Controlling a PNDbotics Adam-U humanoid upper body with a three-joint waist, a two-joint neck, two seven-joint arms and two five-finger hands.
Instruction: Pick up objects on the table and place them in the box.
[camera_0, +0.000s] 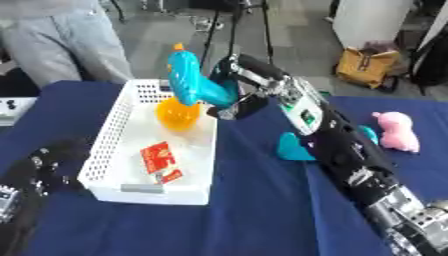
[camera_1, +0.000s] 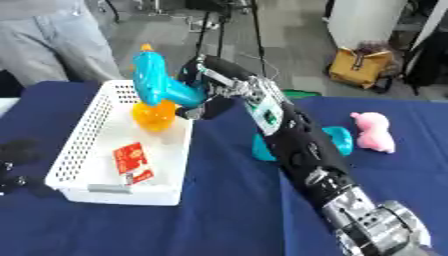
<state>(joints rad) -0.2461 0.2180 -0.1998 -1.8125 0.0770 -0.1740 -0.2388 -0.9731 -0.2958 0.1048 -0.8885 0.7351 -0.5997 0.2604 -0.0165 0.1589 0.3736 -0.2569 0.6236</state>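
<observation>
My right hand (camera_0: 229, 85) reaches from the lower right and is shut on a turquoise toy with an orange tip (camera_0: 192, 80), holding it above the far right side of the white basket (camera_0: 105, 142). Inside the basket lie an orange bowl-shaped thing (camera_0: 177, 115) and a red packet (camera_0: 159, 159). A second turquoise object (camera_0: 293, 146) sits on the blue cloth, partly hidden behind my right forearm. A pink plush toy (camera_0: 395, 131) lies at the right. My left hand (camera_0: 48, 162) rests low at the left, beside the basket, too dark to read.
The table is covered with a dark blue cloth (camera_0: 254, 215). A person in grey trousers (camera_0: 61, 42) stands beyond the far left edge. A yellow bag (camera_0: 366, 66) and stand legs are on the floor behind the table.
</observation>
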